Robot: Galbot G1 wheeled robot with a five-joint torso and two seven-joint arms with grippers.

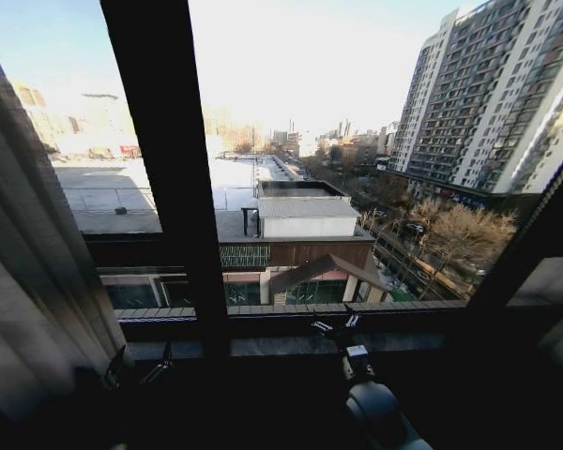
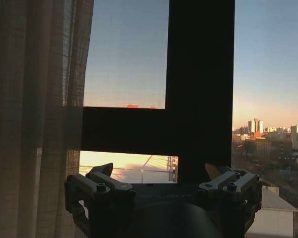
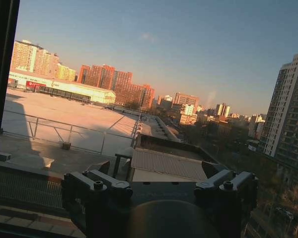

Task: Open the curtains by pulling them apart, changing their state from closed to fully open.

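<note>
The sheer white curtain hangs bunched at the left edge of the window, its pleats also showing in the left wrist view. Another dim panel sits at the far right edge. Between them the glass is uncovered, with the city outside. My left gripper is low near the sill, just right of the left curtain, open with nothing between its fingers and apart from the fabric. My right gripper is at the sill in the middle, open and empty, facing bare glass.
A thick black window frame bar stands upright left of centre, joined by a crossbar. The dark window sill runs across below the glass. My right arm rises from the bottom centre.
</note>
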